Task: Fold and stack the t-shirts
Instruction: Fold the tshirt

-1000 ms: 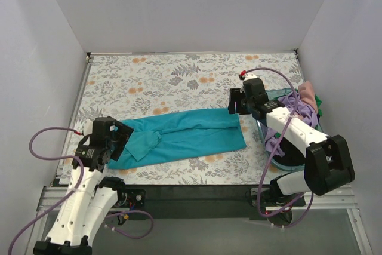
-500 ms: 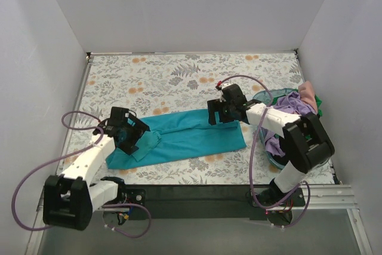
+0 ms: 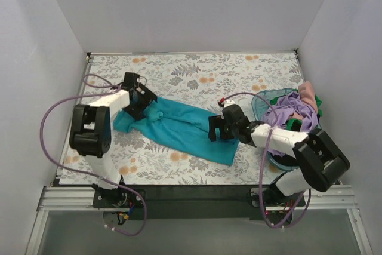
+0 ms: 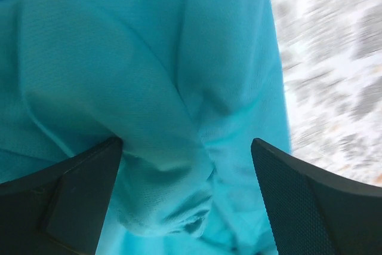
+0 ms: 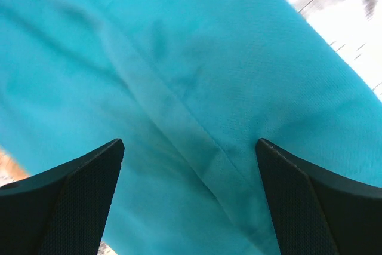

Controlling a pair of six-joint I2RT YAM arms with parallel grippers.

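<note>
A teal t-shirt (image 3: 179,128) lies folded into a long strip, running diagonally from back left to front right on the floral table. My left gripper (image 3: 142,106) is low over its back-left end, jaws open, with a bunched fold of teal cloth (image 4: 173,207) between the fingers (image 4: 77,189). My right gripper (image 3: 215,129) is low over the front-right end, jaws open, above a flat seam of the shirt (image 5: 179,123). Both wrist views are filled with teal cloth. I cannot tell whether the fingertips touch the cloth.
A teal basket (image 3: 261,101) at the right edge holds purple, pink and green clothes (image 3: 295,107). The floral table cover (image 3: 197,76) shows behind the shirt and along the front (image 3: 167,168). White walls close in the left, back and right.
The shirt has swung from lying crosswise to a diagonal. My left gripper moved back along the table with its end; my right gripper moved nearer and left with the other end.
</note>
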